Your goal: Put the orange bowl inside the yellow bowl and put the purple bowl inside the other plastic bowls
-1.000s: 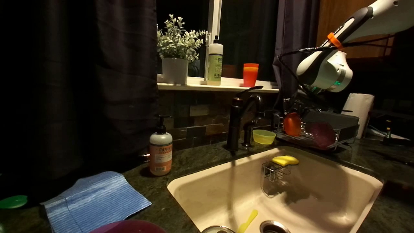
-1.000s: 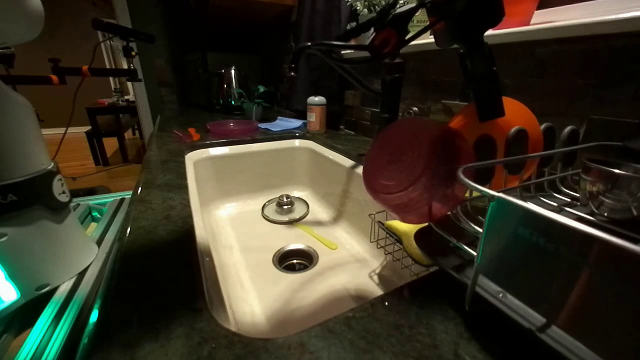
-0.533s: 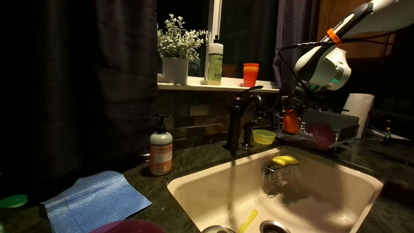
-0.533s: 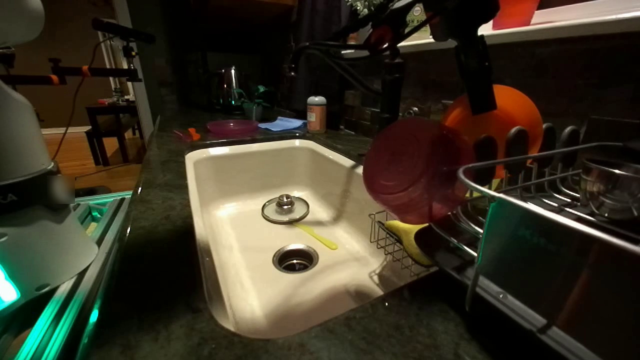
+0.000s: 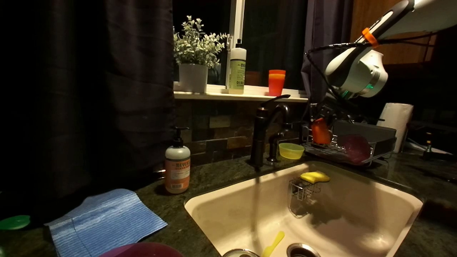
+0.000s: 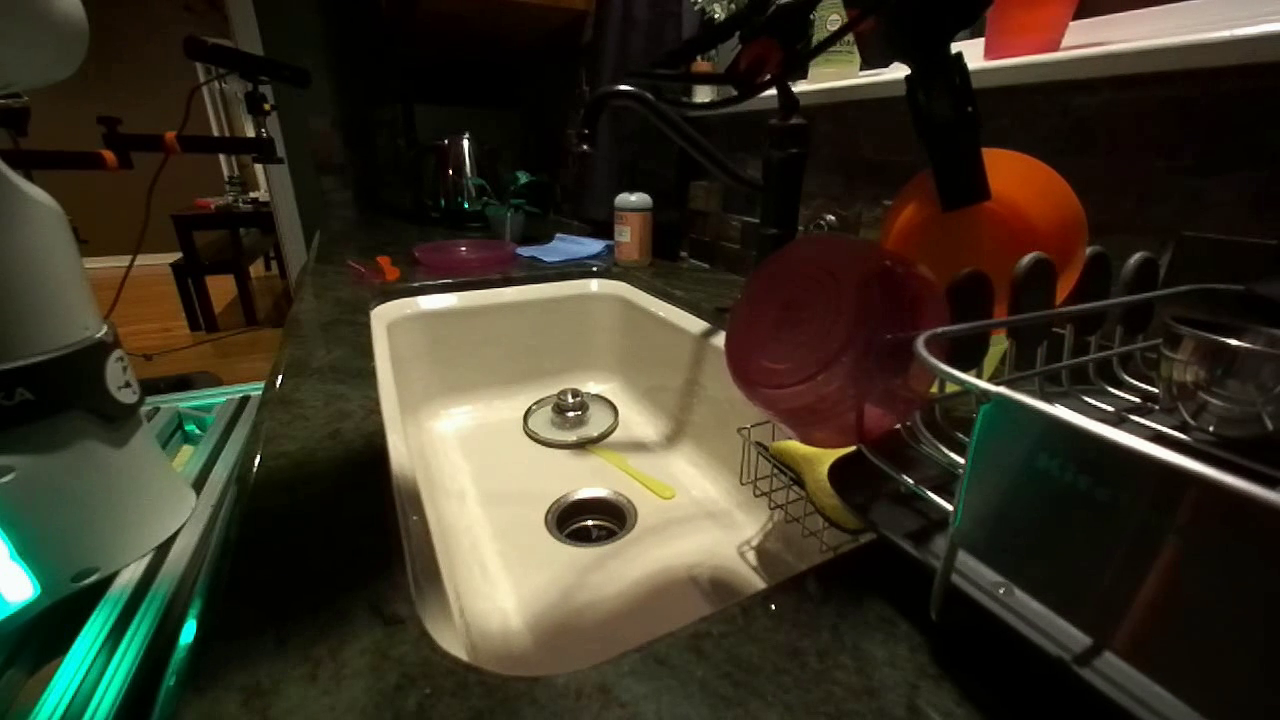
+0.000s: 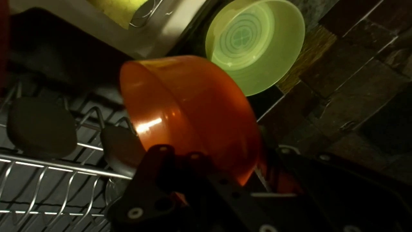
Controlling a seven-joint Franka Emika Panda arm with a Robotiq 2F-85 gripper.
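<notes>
The worktop [image 6: 330, 480] is dark, mottled stone in dim light, with a cream sink [image 5: 232, 214] set into it. A glass lid [image 6: 570, 405] and a yellow-green utensil [image 6: 645, 478] lie in the sink, and a yellow sponge [image 5: 315, 177] rests on a wire caddy [image 5: 303, 192] at its wall. Behind stands a dark faucet [image 5: 260, 139], against a backsplash [image 5: 217, 135] of stone tiles. The window sill [image 5: 257, 97] above carries a potted plant [image 5: 194, 53], a soap bottle [image 5: 237, 71] and an orange-red cup [image 5: 276, 82], between dark curtains [image 5: 135, 89].

The orange bowl [image 7: 206, 106] is smooth, glossy and slightly translucent, with a bright highlight inside. It is tipped on its side at the dish rack [image 6: 1130, 540], pinched by the pincer [image 6: 965, 197]; whether it touches the rack is unclear. The yellow bowl [image 7: 257, 42], pale and see-through with rings in its base, stands upright on the worktop between faucet and rack, apart from the orange bowl in an exterior view. The purple bowl [image 6: 820, 340], deep magenta and translucent, leans on edge in the rack.
</notes>
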